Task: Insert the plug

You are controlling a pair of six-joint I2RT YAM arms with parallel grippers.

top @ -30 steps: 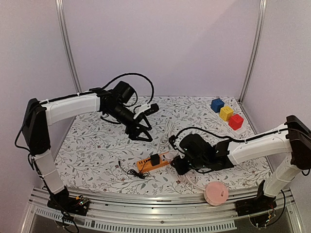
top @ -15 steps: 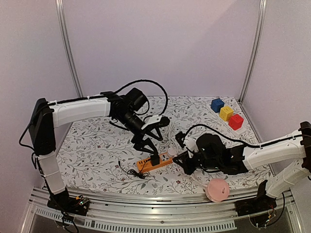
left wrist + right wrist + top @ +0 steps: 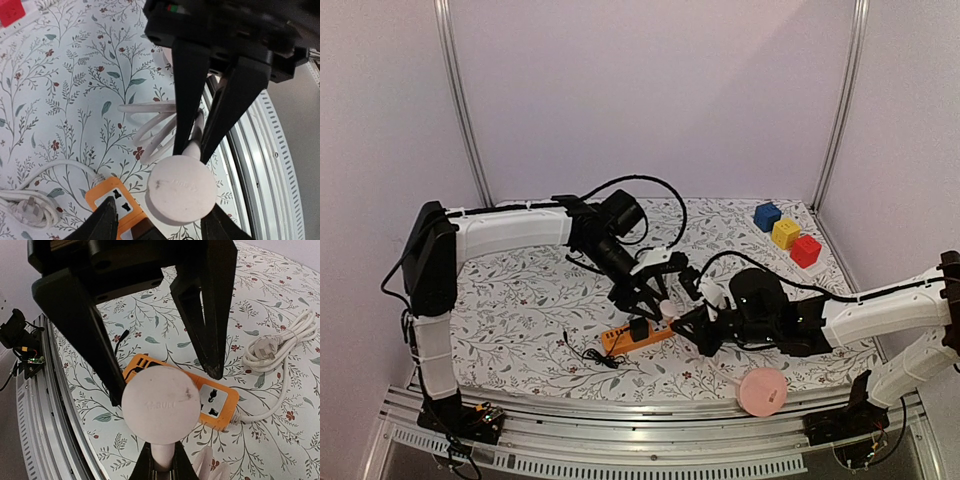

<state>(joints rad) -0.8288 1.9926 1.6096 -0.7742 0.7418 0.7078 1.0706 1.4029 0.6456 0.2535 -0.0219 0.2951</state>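
the orange power strip (image 3: 638, 335) lies just below the left pincer (image 3: 642, 308), which stands wide open and empty, nearer than the right pincer (image 3: 692, 325), whose grip i cannot tell.

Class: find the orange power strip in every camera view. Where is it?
Top external: orange power strip low centre, between the two arms.
Left wrist: bottom left corner.
Right wrist: centre right.
Shared landmark: white round plug close by it.

Table w/ floral cloth (image 3: 510, 300): orange power strip (image 3: 638, 336) near front centre, thin black cable (image 3: 588, 352) beside it, 3 cubes – blue (image 3: 767, 216), yellow (image 3: 785, 233), red (image 3: 806, 250) – far right corner.
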